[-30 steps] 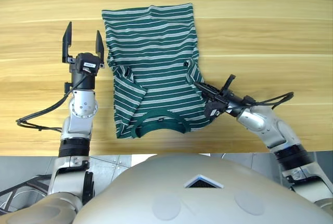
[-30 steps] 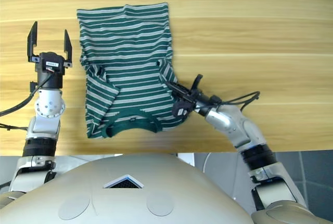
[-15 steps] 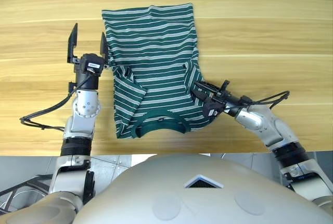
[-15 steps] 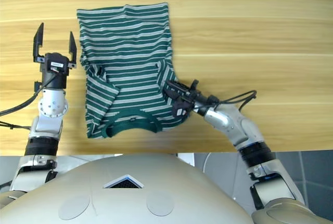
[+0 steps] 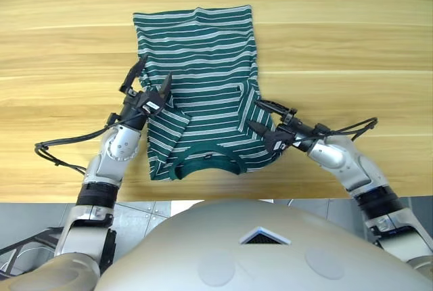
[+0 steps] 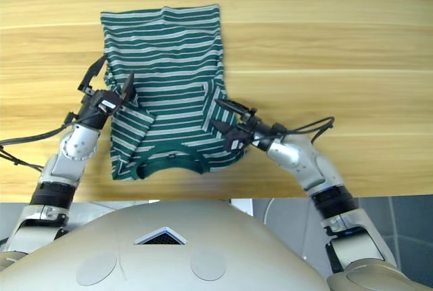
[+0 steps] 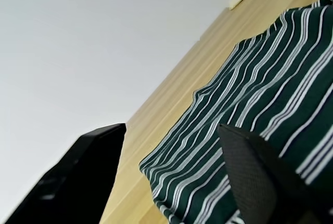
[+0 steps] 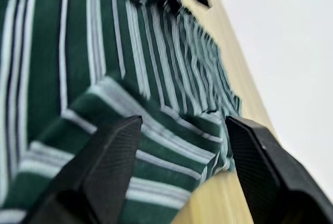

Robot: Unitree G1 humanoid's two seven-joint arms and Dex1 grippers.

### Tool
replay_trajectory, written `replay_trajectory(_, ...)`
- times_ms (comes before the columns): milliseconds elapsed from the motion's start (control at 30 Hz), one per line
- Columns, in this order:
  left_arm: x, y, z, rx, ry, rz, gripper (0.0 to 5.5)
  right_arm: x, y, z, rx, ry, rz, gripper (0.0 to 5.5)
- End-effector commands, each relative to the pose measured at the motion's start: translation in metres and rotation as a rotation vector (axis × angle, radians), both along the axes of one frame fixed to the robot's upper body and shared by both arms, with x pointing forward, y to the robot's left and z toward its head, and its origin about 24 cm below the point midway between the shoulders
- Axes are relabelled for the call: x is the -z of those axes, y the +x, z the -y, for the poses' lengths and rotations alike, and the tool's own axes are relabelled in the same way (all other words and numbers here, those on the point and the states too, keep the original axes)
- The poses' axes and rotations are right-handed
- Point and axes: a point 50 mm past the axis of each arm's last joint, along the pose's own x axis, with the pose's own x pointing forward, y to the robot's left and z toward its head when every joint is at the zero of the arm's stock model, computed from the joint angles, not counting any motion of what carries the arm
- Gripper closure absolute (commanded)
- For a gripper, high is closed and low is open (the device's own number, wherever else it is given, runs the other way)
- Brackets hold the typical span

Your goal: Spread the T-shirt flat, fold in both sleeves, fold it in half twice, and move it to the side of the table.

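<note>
Released fingers of the left gripper and right gripper are spread at both sides of the T-shirt; all layers should be pinched evenly.

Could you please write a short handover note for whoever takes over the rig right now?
Left gripper: open, over the T-shirt's left edge, holding nothing.
Right gripper: open, at the shirt's right edge near the collar, holding nothing.
T-shirt: flat on the table, collar toward the robot.
Done: spread; both sleeves look folded in.
To do: two half folds, then move to the table's side.
</note>
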Motion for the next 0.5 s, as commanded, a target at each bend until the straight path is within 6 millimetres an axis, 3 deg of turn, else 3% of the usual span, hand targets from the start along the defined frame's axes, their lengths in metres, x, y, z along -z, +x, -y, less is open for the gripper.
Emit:
replay_trajectory(33, -0.026, 0.008, -0.026, -0.104, -0.029, 0.143, 2.19, -0.039, 0.02, 0.001, 0.102, 0.286, 0.07, 2.51)
replay_trajectory(100, -0.04, 0.007, -0.042, -0.159, -0.034, 0.198, 2.19, -0.052, 0.033, 0.02, 0.204, 0.327, 0.113, 2.51)
replay_trajectory(167, -0.045, -0.003, -0.051, -0.118, 0.027, 0.191, 2.19, -0.055, 0.042, 0.047, 0.285, 0.233, 0.168, 2.51)
replay_trajectory(267, -0.048, -0.022, -0.059, 0.069, 0.124, 0.065, 2.19, -0.043, 0.038, 0.086, 0.347, -0.071, 0.213, 2.51)
replay_trajectory(333, -0.042, -0.041, -0.076, 0.161, 0.259, -0.138, 2.19, -0.026, 0.026, 0.104, 0.32, -0.298, 0.187, 2.51)
replay_trajectory(400, -0.039, -0.064, -0.087, 0.241, 0.365, -0.322, 2.19, -0.014, 0.014, 0.108, 0.242, -0.446, 0.145, 2.51)
replay_trajectory(500, -0.047, -0.095, -0.084, 0.362, 0.492, -0.499, 2.19, -0.009, 0.002, 0.094, 0.079, -0.53, 0.106, 2.51)
